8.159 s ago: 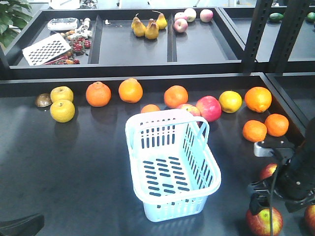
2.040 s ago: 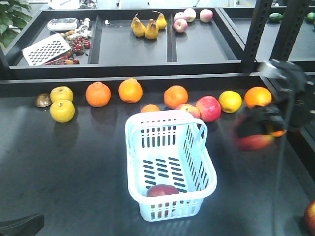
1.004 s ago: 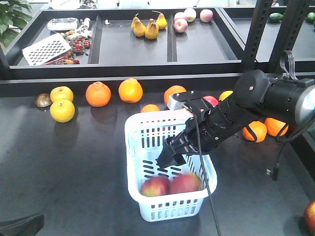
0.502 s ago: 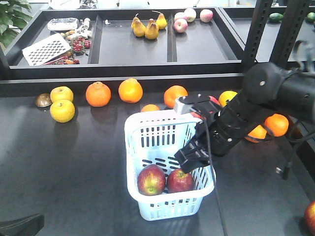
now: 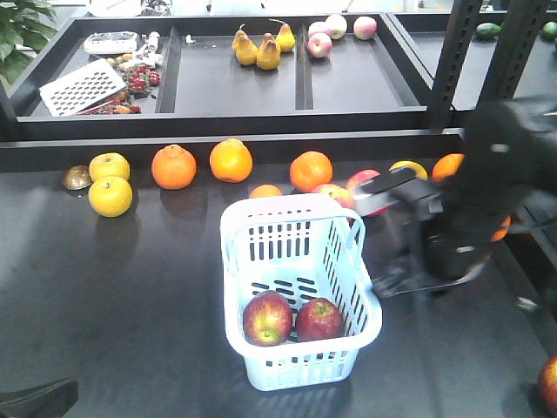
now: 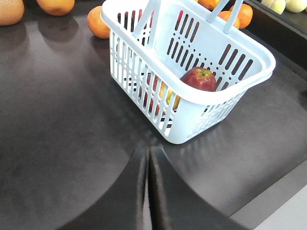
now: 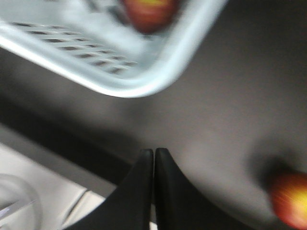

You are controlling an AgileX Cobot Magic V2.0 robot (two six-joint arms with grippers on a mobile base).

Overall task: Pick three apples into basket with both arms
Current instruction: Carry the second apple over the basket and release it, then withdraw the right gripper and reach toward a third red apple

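Beside the right gripper [image 7: 153, 155], the basket [image 5: 261, 228] now stands clear: half a second ago the arm reached over its rim, and it has since withdrawn to the basket's right, blurred in the front view. Its fingers [image 7: 144, 165] are pressed together, holding nothing. Two apples [image 5: 268, 318] lie side by side in the basket's near end, unchanged. A third apple [image 7: 290, 203] sits on the table [image 5: 130, 296] right of that gripper, smeared and cut off by the frame edge. The left gripper [image 6: 147, 160] is likewise clenched and empty, facing the basket's corner.
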